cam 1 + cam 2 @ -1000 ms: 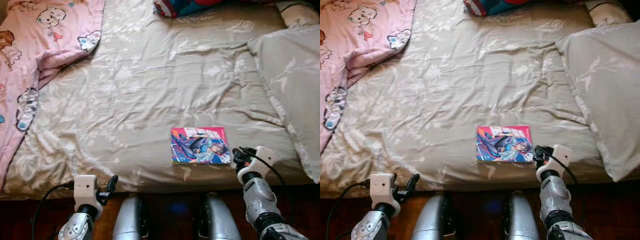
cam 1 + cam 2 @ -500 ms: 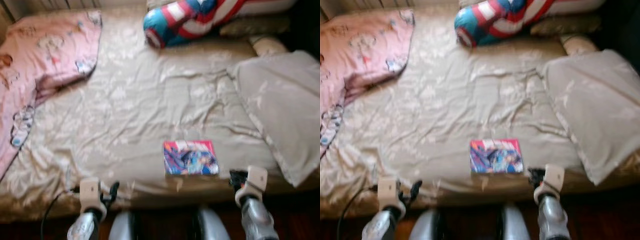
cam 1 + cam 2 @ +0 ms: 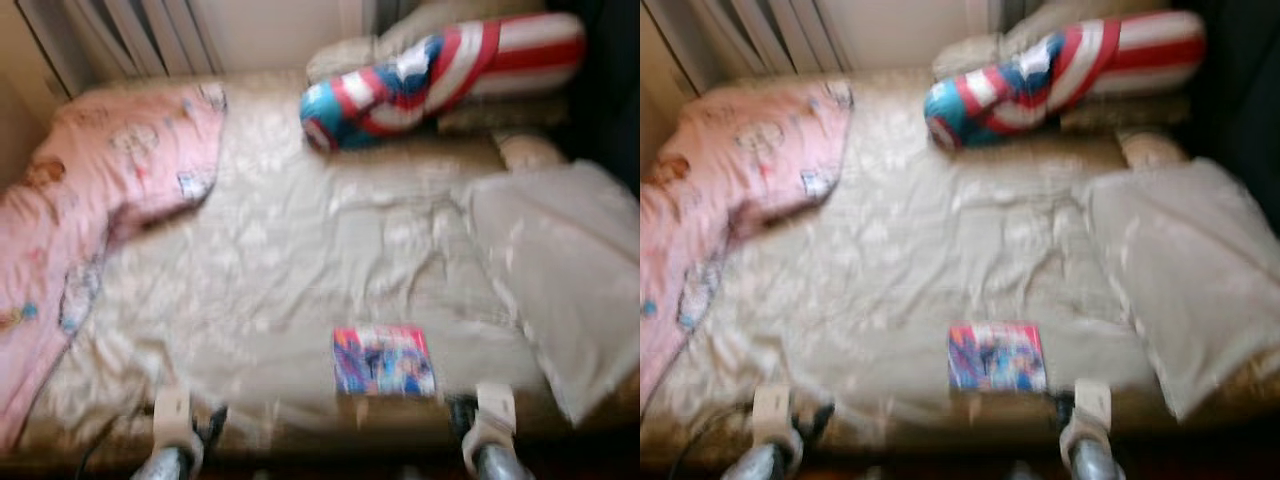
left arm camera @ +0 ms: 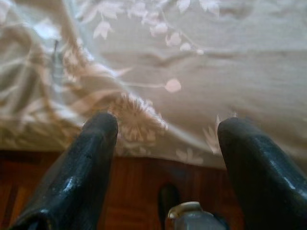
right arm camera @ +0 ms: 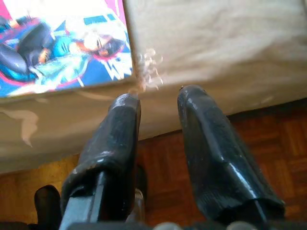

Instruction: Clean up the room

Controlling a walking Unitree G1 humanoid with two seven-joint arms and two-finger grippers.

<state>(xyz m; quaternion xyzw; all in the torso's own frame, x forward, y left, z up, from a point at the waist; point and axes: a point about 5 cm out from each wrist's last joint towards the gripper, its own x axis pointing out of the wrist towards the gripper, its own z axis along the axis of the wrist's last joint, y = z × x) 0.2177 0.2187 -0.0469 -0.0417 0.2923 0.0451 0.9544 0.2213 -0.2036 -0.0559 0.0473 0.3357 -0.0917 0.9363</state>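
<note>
A colourful comic book point(image 3: 384, 360) lies flat on the beige flowered bed sheet point(image 3: 290, 250), close to the bed's front edge. My right gripper point(image 5: 158, 98) hangs just off that edge, beside the book's point(image 5: 57, 43) near right corner. Its fingers stand a little apart with nothing between them. My left gripper point(image 4: 165, 122) is open at the front edge of the bed further left, over the sheet's hem, holding nothing. Both grippers sit low in the head views, the left gripper point(image 3: 213, 425) and the right gripper point(image 3: 460, 412). The head views are blurred.
A pink cartoon blanket point(image 3: 90, 220) is bunched on the bed's left side. A red, white and blue striped bolster point(image 3: 430, 70) lies at the far end. A beige pillow point(image 3: 560, 290) covers the right side. Wooden floor point(image 5: 268, 143) lies below the bed edge.
The camera has tilted up, so the far end of the bed, the bolster and the wall come into view. The book lies where it was. Both grippers stay by the front edge.
</note>
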